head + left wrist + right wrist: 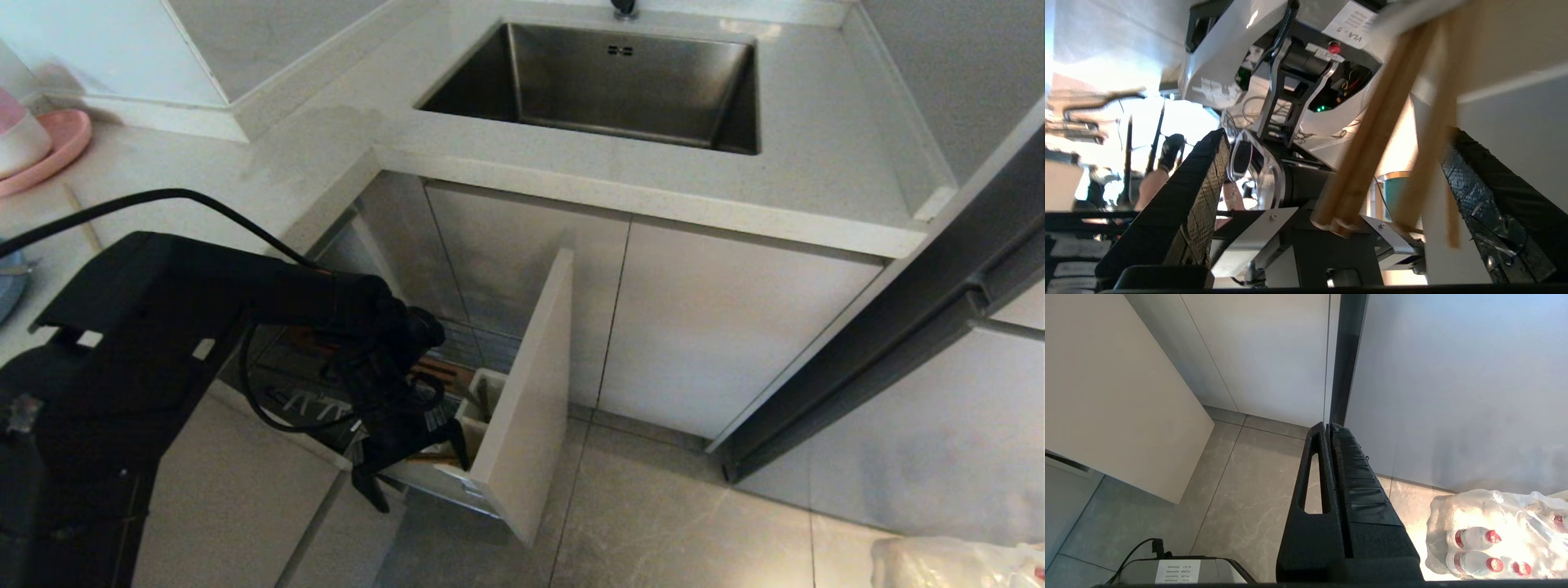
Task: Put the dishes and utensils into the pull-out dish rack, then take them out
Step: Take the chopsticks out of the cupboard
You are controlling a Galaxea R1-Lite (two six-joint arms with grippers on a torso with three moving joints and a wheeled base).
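Item one: the left claw [412, 469], black, low at seven o'clock in the head view, reaching into the pull-out dish rack [522, 408]. We record its jaws spread wide, gripping nothing; in the left wrist view one finger [1180, 204] stands well apart from the other, with the chopsticks [1372, 151] between them, touching neither that we can see.

Item two: chopsticks, light-brown wood, leaning tilted. In the head view we see a pale wooden end [429, 459] just beside the claw tips, near the white utensil cup [478, 404] at the rack's front; whether they sit inside the cup we cannot tell.

Item three: the rack, chrome wire with a brown wooden bar [441, 374], drawn out of the cabinet, its beige front panel at six o'clock of the steel sink [604, 86].

Item four: the bench [816, 180], pale stone, carrying the sink at twelve o'clock. At ten o'clock, a pink plate [57, 151] with a pink-and-white bowl [18, 135] on it. At nine o'clock, a pale-blue edge [10, 286], mostly cut off.

Item five: the right claw [1329, 428], outside the head view, jaws pressed together and empty, hanging over the tiled floor [1249, 490] near a pack of water bottles [1494, 539].
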